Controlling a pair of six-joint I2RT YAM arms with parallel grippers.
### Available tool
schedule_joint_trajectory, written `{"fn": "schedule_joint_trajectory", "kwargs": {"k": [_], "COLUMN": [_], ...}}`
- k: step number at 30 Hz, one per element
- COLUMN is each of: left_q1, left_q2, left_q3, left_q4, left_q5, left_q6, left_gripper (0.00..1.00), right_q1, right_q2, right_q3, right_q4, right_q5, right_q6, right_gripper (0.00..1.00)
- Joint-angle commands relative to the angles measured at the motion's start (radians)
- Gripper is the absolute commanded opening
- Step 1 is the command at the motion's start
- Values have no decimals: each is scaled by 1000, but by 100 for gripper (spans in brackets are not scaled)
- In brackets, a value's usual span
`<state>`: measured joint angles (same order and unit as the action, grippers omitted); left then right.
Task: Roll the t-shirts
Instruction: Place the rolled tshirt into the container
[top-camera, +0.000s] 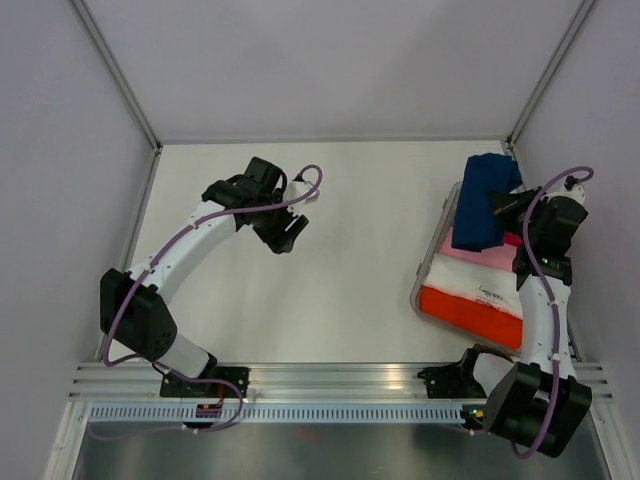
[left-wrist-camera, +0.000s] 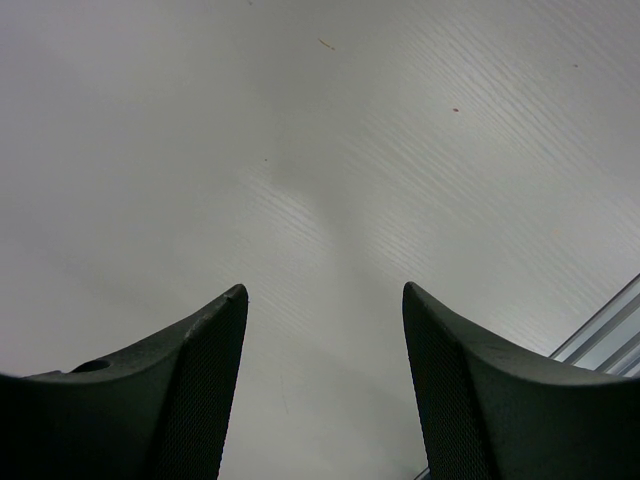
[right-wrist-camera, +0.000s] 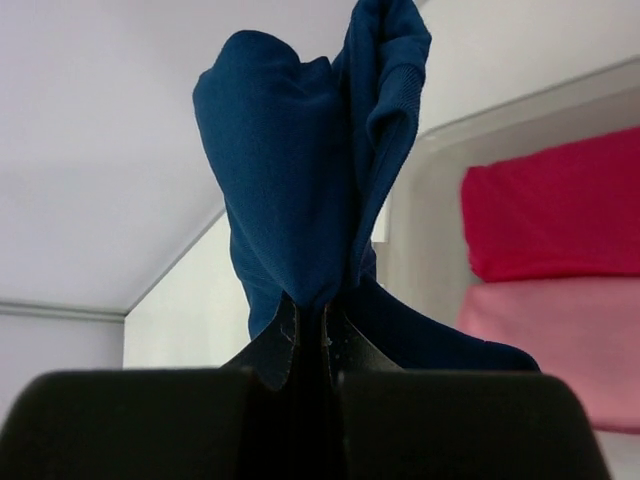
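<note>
A dark navy-blue t-shirt hangs bunched over the far end of a stack of folded t-shirts at the right. My right gripper is shut on the navy t-shirt, its cloth pinched between the jaws at my right gripper. Below it lie a magenta tee, a pale pink tee, a white tee and an orange-red tee. My left gripper hovers open over bare table at centre left; nothing sits between the tips of that gripper.
The stack rests on a clear tray at the right side of the white table. Grey walls enclose the table at the back and sides. An aluminium rail runs along the near edge.
</note>
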<state>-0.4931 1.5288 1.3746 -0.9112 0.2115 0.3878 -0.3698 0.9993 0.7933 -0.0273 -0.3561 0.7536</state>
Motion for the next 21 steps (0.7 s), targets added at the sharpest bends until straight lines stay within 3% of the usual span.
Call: {"fn": "schedule_joint_trajectory", "kwargs": {"k": [1, 6, 21], "left_q1": [11, 16, 18], "left_q2": [-7, -9, -1], "left_q3": [-5, -17, -12], "left_q4": [-3, 5, 5], "left_q5": [-4, -1, -1], "left_q6": [6, 2, 3], "left_gripper": [69, 69, 69], "right_q1": [-43, -67, -66], "right_q2": [1, 30, 260], "right_q3": [-51, -169, -233], "right_q4": [72, 205, 448], "right_q5": [46, 58, -24], "right_q6": [16, 89, 157], "right_gripper": [0, 0, 0]}}
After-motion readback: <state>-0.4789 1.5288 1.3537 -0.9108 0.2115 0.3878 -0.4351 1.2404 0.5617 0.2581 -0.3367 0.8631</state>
